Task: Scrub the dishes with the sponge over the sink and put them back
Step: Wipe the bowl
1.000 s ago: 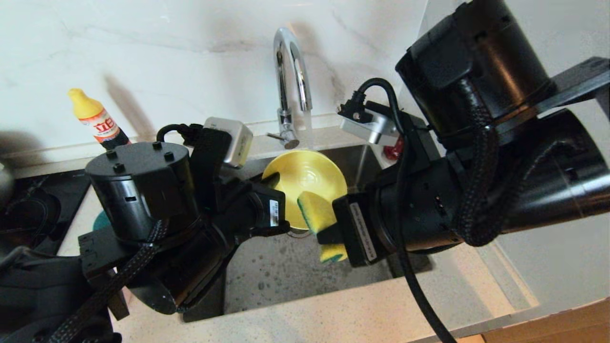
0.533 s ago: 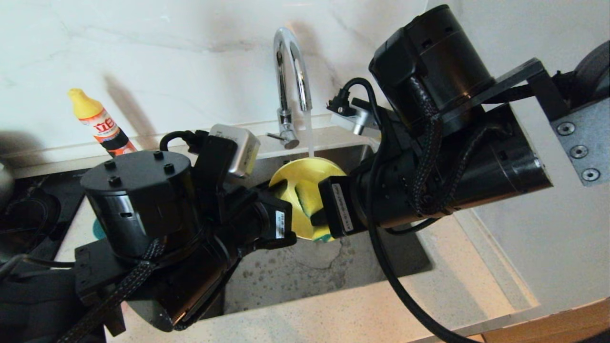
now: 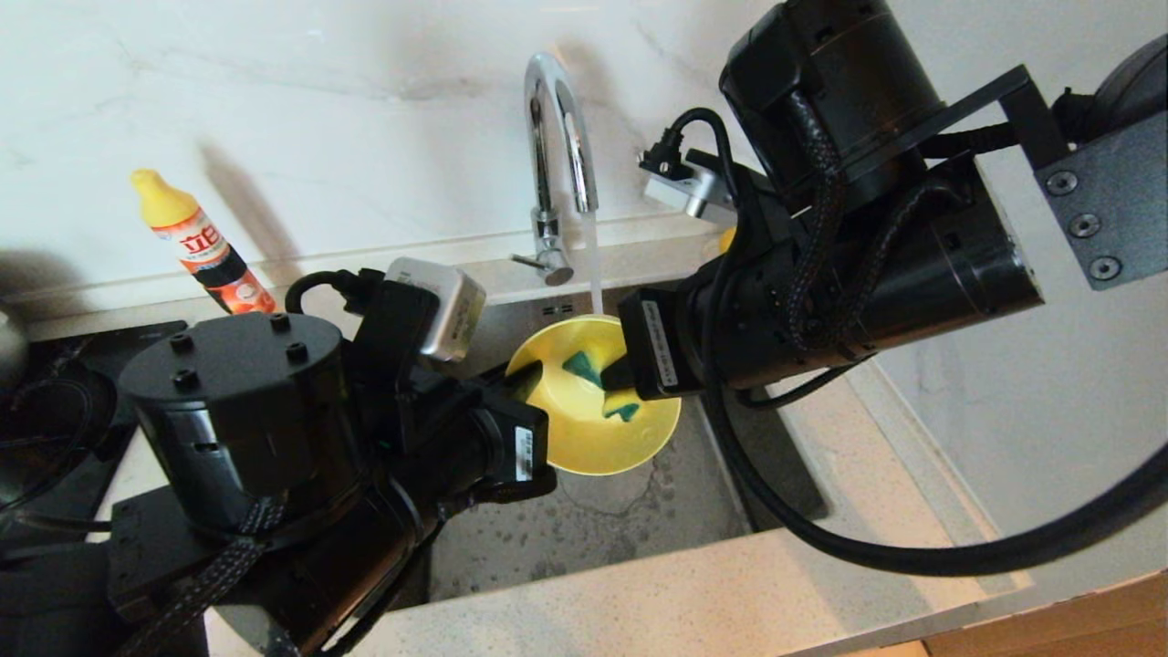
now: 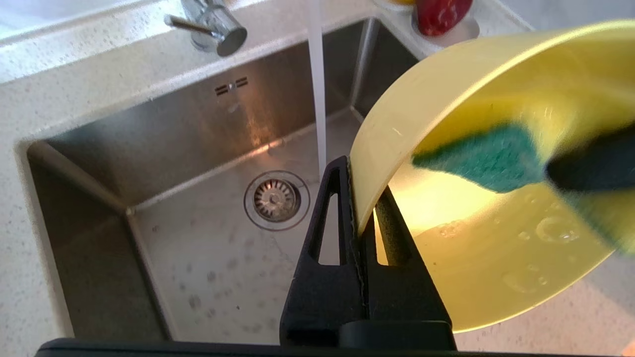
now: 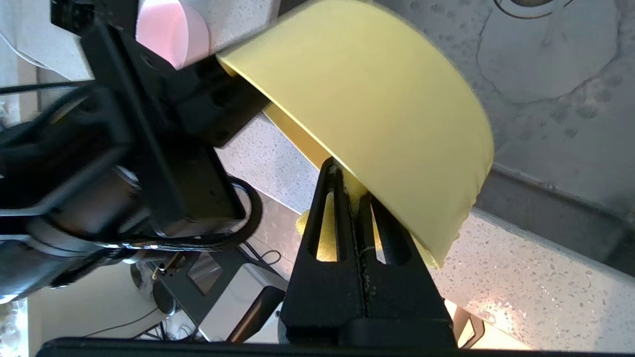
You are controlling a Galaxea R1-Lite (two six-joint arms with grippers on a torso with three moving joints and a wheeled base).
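My left gripper (image 3: pixel 526 385) is shut on the rim of the yellow bowl (image 3: pixel 584 438) and holds it tilted above the sink (image 3: pixel 584 538). In the left wrist view its fingers (image 4: pixel 354 198) pinch the bowl (image 4: pixel 496 258) wall. My right gripper (image 3: pixel 622 381) is shut on the sponge (image 3: pixel 582 367) and reaches into the bowl from the right. The sponge's green side (image 4: pixel 486 156) lies against the bowl's inside. From the right wrist, the gripper (image 5: pixel 349 183) clamps the sponge (image 5: pixel 303 227) inside the bowl (image 5: pixel 377 109).
Water (image 4: pixel 317 99) runs from the chrome tap (image 3: pixel 557 137) just past the bowl's rim, towards the drain (image 4: pixel 276 199). A detergent bottle (image 3: pixel 201 242) stands back left by a hob (image 3: pixel 55 401). A pink bowl (image 5: pixel 171 29) and red fruit (image 4: pixel 441 15) sit on the counter.
The right gripper has carried the sponge from the bowl's lower rim up into the bowl. The left gripper has shifted the bowl and tipped its opening more upward, close to the water stream.
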